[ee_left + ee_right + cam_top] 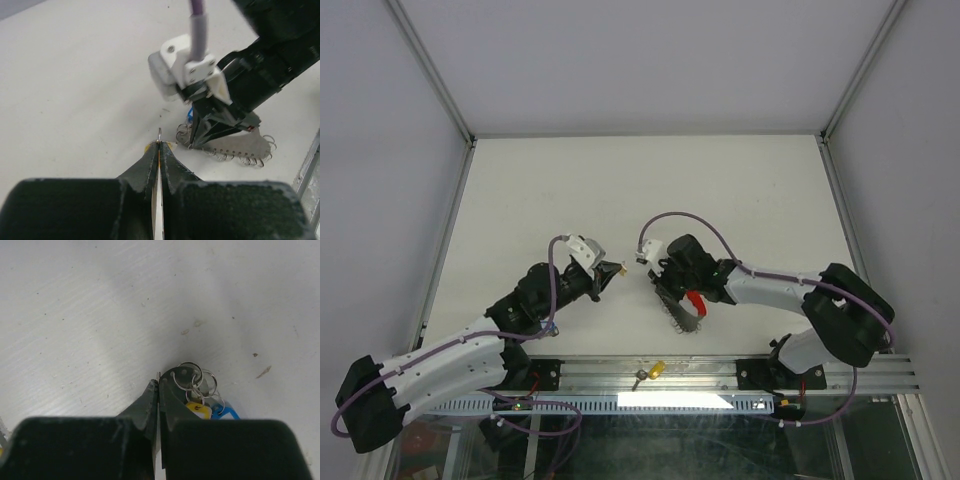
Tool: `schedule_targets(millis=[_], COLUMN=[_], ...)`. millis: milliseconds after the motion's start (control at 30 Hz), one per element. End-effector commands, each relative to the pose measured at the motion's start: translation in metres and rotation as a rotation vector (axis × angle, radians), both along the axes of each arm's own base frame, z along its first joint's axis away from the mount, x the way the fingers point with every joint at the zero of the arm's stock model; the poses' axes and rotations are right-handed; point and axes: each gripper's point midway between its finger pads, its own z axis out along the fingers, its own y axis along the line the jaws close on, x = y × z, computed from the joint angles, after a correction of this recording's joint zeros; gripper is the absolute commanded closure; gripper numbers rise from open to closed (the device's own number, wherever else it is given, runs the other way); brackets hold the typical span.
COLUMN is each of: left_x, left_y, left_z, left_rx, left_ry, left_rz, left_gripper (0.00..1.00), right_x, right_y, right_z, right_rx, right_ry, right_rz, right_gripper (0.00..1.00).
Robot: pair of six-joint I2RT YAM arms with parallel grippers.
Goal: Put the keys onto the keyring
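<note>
L gripper (159, 145) clamped on yellow-tag key (621, 268) | R gripper (158, 382) clamped on keyring (240, 146) | 2nd yellow key (657, 368) on base rail (740, 373)

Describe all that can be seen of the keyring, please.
The keyring is a flat grey strip with a row of holes and thin silver rings along its edge; a curved red plastic band joins it. It sits low over the table, near the front middle; resting or lifted, I cannot tell. The shut right gripper meets one end, seemingly pinching a ring. A yellow tag and a blue tag lie by that end.
</note>
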Motion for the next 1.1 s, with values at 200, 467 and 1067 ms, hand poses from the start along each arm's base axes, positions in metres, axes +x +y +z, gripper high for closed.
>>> schedule_targets(millis=[200, 467, 1067], left_x=[-0.012, -0.009, -0.029], left_y=[-0.016, -0.038, -0.065], left_z=[-0.044, -0.069, 0.013], left_rx=[-0.058, -0.014, -0.130], left_ry=[0.137, 0.189, -0.089], left_rz=[-0.067, -0.138, -0.382], left_gripper=[1.00, 0.99, 0.59], right_x=[-0.008, -0.013, -0.035], right_y=[0.010, -0.005, -0.021], right_z=[0.067, 0.096, 0.179], right_rx=[0.370, 0.478, 0.672], right_ry=[-0.157, -0.259, -0.502], right_rz=[0.058, 0.018, 0.117], right_gripper=[1.00, 1.00, 1.00])
